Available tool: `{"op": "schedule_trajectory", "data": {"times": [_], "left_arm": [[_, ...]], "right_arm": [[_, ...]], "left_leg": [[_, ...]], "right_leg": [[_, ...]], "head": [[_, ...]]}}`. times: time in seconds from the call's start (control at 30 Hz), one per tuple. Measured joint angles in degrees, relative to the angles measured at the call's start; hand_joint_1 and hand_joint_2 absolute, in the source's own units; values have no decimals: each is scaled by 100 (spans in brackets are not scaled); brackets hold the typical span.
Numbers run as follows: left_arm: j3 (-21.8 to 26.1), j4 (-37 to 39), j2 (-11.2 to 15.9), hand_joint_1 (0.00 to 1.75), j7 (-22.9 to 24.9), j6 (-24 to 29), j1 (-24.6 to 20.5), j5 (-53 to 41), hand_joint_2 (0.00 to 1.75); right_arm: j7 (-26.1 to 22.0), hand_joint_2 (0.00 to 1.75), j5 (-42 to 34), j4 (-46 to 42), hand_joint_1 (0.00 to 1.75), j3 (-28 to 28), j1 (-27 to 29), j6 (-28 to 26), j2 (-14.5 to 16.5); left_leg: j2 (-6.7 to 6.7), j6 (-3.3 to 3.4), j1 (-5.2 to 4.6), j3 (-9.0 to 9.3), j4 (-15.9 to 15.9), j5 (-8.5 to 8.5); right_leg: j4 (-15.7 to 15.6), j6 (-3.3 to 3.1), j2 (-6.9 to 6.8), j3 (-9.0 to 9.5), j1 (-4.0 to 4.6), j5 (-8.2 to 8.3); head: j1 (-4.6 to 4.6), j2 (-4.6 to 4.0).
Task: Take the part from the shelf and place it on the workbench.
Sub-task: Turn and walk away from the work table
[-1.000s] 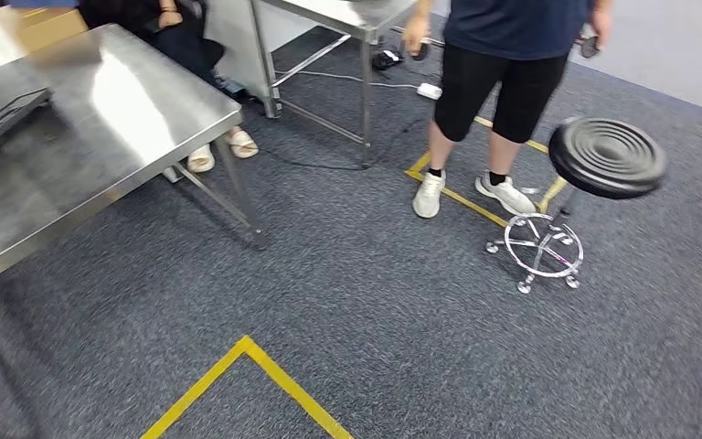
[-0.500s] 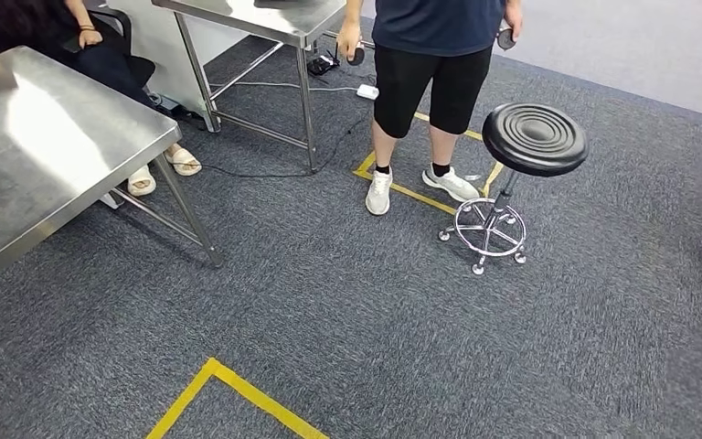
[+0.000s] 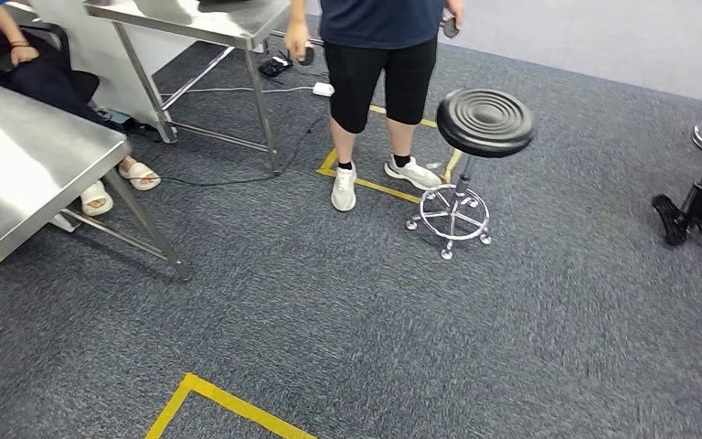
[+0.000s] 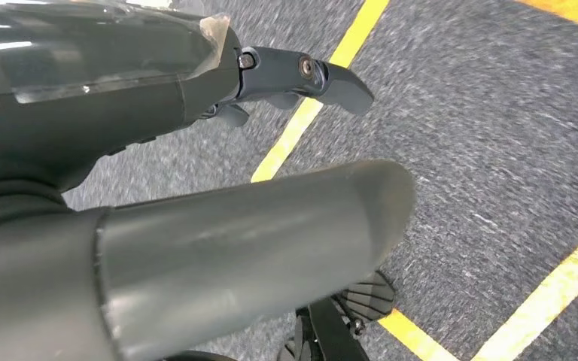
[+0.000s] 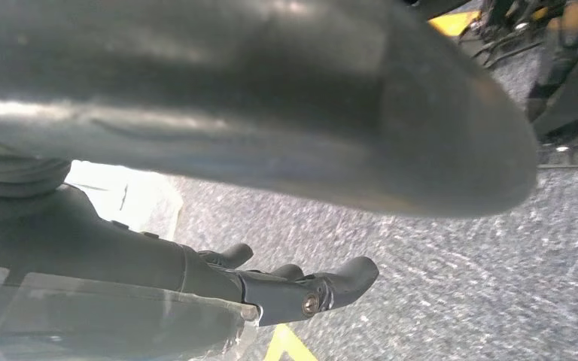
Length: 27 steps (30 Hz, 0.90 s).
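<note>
My left hand (image 4: pixel 120 113) hangs over grey carpet crossed by yellow tape in the left wrist view. Its thick thumb (image 4: pixel 271 241) and dark fingers (image 4: pixel 323 75) are stretched out and apart, with nothing between them. My right hand (image 5: pixel 120 248) also hangs over carpet, its thumb (image 5: pixel 271 98) and fingers (image 5: pixel 323 289) apart and holding nothing. A steel workbench (image 3: pixel 18 183) with a bare shiny top stands at the left of the head view.
A second steel table (image 3: pixel 201 18) stands at the back, with a person (image 3: pixel 379 55) standing beside it. A black round stool (image 3: pixel 484 121) is right of that person. Someone sits behind the workbench, sandal (image 3: pixel 137 174) showing. A black stand (image 3: pixel 699 197) is far right. Yellow tape (image 3: pixel 219 407) marks the carpet.
The whole head view has slid left: the camera has turned to the right. The workbench is mostly out of frame, and the black stand has come further in at the right edge.
</note>
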Motion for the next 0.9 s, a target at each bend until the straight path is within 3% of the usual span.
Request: {"op": "schedule_trajectory", "data": {"times": [0.1,0.13,0.17,0.23,0.27,0.3,0.37,0.43,0.5,0.57,0.63,0.7,0.73,0.77,0.83,0.9], "left_arm": [[-8,1,1,0,2,-1,-7,-4,0],[-26,2,6,0,5,-4,-21,-12,0],[-47,6,16,0,9,-7,-37,-21,0],[-84,53,49,0,19,-13,-36,-37,0],[-90,76,63,0,20,-13,-28,-39,0],[-92,96,72,0,22,-12,-17,-39,0],[-100,103,83,0,26,-12,-22,-39,0],[-114,110,93,0,46,-19,-24,-44,0],[-131,111,96,0,67,-27,-30,-53,0],[-156,112,103,0,76,-28,-42,-72,0],[-187,120,117,0,91,-27,-40,-101,0],[-223,133,127,0,99,-27,-34,-136,0],[-243,137,128,0,98,-32,-35,-159,0],[-262,140,126,0,99,-38,-38,-187,0],[-301,140,124,0,101,-56,-42,-231,0],[-348,142,131,0,109,-71,-45,-254,0]], "right_arm": [[0,0,4,3,0,0,2,1,-1],[0,0,11,6,0,0,4,1,-2],[1,0,18,10,0,0,2,2,-6],[2,0,30,15,0,0,0,3,-13],[1,0,34,15,0,0,-1,8,-15],[-4,0,39,15,0,0,0,17,-15],[-25,0,51,15,0,1,-8,53,-16],[-52,0,58,15,0,3,-20,82,-19],[-86,0,55,17,0,4,-8,89,-30],[-121,0,49,19,0,4,2,88,-37],[-139,0,46,20,0,4,-19,87,-38],[-141,0,47,20,0,5,-35,93,-43],[-138,0,48,20,0,7,-36,98,-45],[-130,0,49,20,0,8,-33,109,-50],[-113,0,51,20,0,9,-33,133,-57],[-105,0,58,20,0,12,-45,154,-60]], "left_leg": [[19,-6,5,11,-10,1],[16,-35,22,22,-9,-22],[-108,-64,40,-35,135,-137],[-462,-88,73,-448,894,-417],[-645,-67,76,-599,1112,-429],[-745,-42,79,-637,1083,-292],[-968,-19,87,-373,426,24],[-1057,-7,70,-277,169,81],[-933,42,46,-263,128,113],[-806,121,48,-244,84,150],[-657,167,44,-241,68,159],[-491,177,37,-248,69,151],[-416,174,38,-248,70,144],[-348,164,42,-241,71,134],[-229,116,42,-203,75,101],[-126,39,21,-162,84,53]], "right_leg": [[0,-9,20,-12,6,-3],[-6,-42,68,-15,-15,2],[-13,-86,139,-21,-28,8],[-23,-202,441,-18,-27,21],[-21,-231,583,-13,-3,22],[-18,-249,716,-3,14,22],[-2,-232,845,-1,41,21],[5,-179,956,-36,54,39],[6,-112,1030,-99,25,61],[224,-95,800,-235,27,-51],[876,-126,496,-548,37,-352],[1542,-114,434,-869,20,-589],[1615,-76,419,-894,7,-589],[1468,-22,391,-803,-9,-513],[685,73,201,-366,-32,-248],[117,54,35,-41,-21,-78]], "head": [[2,0],[2,0],[-9,0],[-33,0],[-45,0],[-45,0],[-43,0],[-35,0],[-31,0],[-16,0],[7,0],[15,0],[16,0],[18,0],[22,0],[15,0]]}}
